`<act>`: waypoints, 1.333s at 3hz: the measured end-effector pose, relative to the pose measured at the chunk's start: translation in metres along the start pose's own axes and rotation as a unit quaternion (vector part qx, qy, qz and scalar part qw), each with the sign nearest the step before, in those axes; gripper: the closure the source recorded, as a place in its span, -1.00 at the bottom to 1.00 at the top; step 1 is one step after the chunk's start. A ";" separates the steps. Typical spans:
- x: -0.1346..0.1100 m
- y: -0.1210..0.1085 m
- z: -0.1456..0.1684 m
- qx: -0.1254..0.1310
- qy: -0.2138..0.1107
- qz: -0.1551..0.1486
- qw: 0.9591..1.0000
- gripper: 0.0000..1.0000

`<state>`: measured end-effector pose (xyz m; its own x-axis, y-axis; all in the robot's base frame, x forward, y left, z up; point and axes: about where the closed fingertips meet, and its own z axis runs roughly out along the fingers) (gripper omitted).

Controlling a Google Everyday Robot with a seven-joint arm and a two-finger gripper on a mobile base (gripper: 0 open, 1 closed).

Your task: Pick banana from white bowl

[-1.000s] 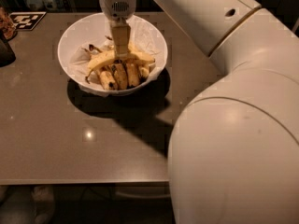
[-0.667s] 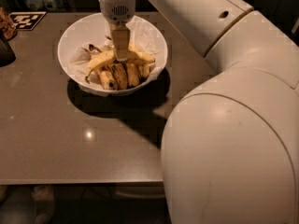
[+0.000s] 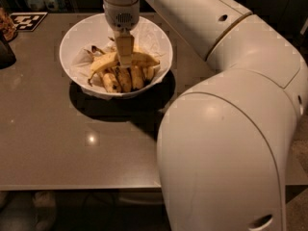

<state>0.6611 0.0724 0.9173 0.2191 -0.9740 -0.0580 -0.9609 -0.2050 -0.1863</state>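
Worktop [image 3: 57, 143]: grey-brown, flat, glossy; one bright light spot toward the front.
White bowl [image 3: 66, 61]: upright on worktop, far-left area of the view; crinkled white liner [image 3: 151, 35] against the inner walls.
Banana [image 3: 103, 62]: inside white bowl, about mid-bowl, lying on top of bunch [image 3: 127, 78].
Banana long axis: left to right across the view, nearly level; gently arched, convex side toward the far rim.
Banana ends: left end dropping toward the near-left wall, dark at the tip; right end tapering to a point close to the right wall.
Bunch: shorter, brown-spotted bananas on the near side of banana, touching it; long axes pointing toward the near rim.
Gripper [image 3: 124, 61]: within the bowl's opening, pointing straight down, tip at the middle of banana, hiding that part of it.
Gripper state: cannot tell; neither spread nor pressed together can be made out, and a pinch on banana is not confirmed.
Wrist [image 3: 121, 8]: white cylinder, vertical, directly above gripper; vented grille facing the camera.
Arm [image 3: 216, 28]: white; running from wrist down and right to a large rounded housing [image 3: 226, 158] in the near right foreground, covering the right part of worktop.
Shadow [image 3: 110, 105]: dark patch on worktop along the near side of white bowl.
Marker card [image 3: 26, 20]: black-and-white pattern, far-left corner, well apart from white bowl.
Dark object [image 3: 6, 54]: at the left edge, cut off; identity not determinable.
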 end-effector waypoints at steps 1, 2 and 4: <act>0.005 0.000 0.016 -0.016 -0.002 0.007 1.000 -0.24; 0.008 0.000 0.031 -0.031 -0.001 0.007 1.000 0.11; 0.018 0.006 0.032 -0.017 0.014 0.007 1.000 0.99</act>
<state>0.6647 0.0570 0.8839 0.2012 -0.9790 -0.0332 -0.9691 -0.1940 -0.1523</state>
